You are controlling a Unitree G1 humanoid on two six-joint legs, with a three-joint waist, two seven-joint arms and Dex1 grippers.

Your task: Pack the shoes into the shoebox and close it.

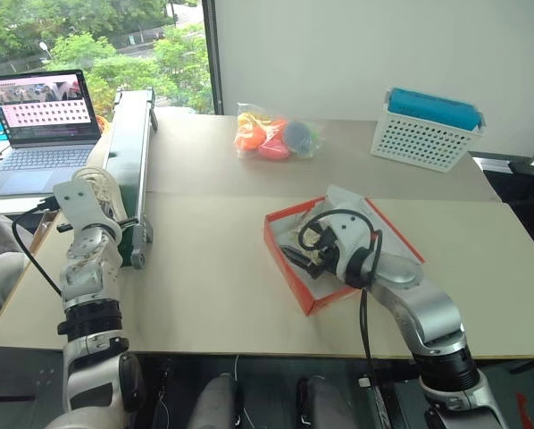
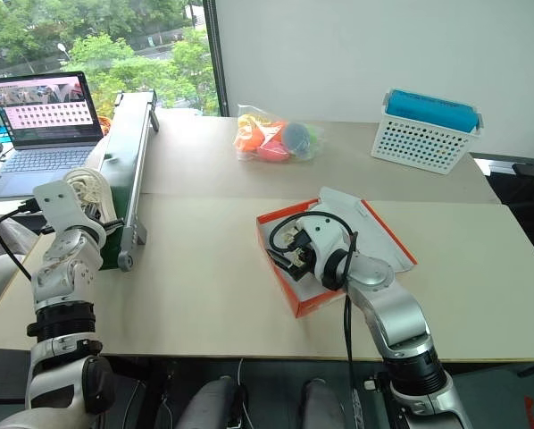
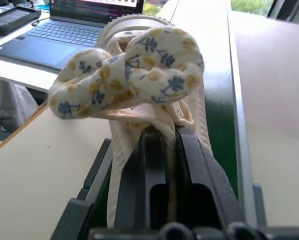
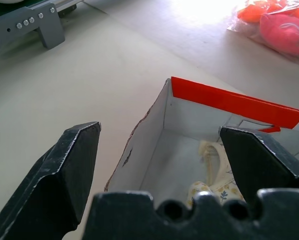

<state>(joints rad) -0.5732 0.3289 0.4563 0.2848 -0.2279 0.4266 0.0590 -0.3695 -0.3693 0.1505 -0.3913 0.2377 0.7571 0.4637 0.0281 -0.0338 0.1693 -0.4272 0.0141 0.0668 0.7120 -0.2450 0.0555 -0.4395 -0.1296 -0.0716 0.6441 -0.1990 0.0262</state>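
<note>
My left gripper [image 3: 164, 134] is shut on a cream shoe [image 3: 139, 65] with a flowered lining, and holds it level over the table's left side, beside the green machine. The same shoe [image 1: 100, 186] shows by my left hand in the head views. The red-orange shoebox [image 1: 290, 273] stands open at the table's middle front. Another cream shoe [image 4: 213, 172] lies inside it on the white bottom. My right gripper [image 4: 159, 131] hangs open just above the box's left side, its black fingers [image 4: 74, 165] spread wide with nothing between them.
A long green machine [image 1: 129, 147] lies along the table's left side, with a laptop [image 1: 44, 116] beyond it. A clear bag of orange and blue toys [image 1: 272, 134] sits at the back middle. A white perforated basket [image 1: 423, 138] stands at the back right.
</note>
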